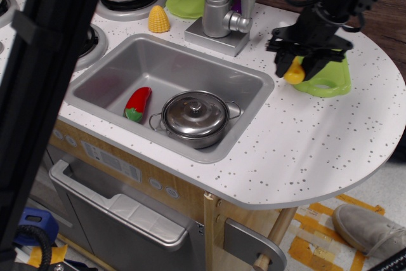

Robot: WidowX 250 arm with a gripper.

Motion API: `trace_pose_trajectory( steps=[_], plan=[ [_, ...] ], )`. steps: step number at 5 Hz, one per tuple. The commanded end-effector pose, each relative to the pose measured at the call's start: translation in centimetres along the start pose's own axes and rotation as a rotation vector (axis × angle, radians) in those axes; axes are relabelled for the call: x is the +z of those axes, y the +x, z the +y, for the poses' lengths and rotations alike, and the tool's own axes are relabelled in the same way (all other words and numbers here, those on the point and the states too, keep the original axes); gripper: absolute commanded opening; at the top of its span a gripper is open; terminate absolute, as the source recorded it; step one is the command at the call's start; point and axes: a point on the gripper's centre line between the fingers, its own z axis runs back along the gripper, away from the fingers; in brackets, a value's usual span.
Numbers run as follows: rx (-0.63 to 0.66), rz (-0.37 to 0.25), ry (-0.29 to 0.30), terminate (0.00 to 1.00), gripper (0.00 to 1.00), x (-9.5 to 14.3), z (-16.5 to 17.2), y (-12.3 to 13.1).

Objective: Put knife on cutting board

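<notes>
Now the hand (298, 68) grips the knife (294, 75), held above the worktop (317, 144) at the cutting board's (330, 77) near edge. Carry it fully over the board, lower until contact, then release.

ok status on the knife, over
Gripper jaws shut on the knife, lifted off the counter. Knife at the cutting board's near-left edge, not set down. Nothing on the board in the way.
</notes>
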Motion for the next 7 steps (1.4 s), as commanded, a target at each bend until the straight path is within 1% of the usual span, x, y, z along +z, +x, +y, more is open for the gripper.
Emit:
trace_pose_trajectory(
  steps=[1, 2, 3, 4, 6, 7],
  plan=[
    [0.03, -0.087, -0.156, 0.0, 0.0, 4.2, -1.5, 3.2],
    [0.015, -0.103, -0.19, 0.0, 0.0, 3.9, -2.9, 3.7],
    [0.002, -0.106, -0.214, 0.0, 0.0, 3.3, -3.7, 3.9],
    [0.002, -0.092, -0.226, 0.0, 1.0, 2.8, -3.9, 3.6],
    [-0.017, -0.099, -0.237, 0.0, 1.0, 2.9, -3.7, 3.3],
    [-0.017, -0.099, -0.237, 1.0, 1.0, 2.9, -3.7, 3.3]
  ],
)
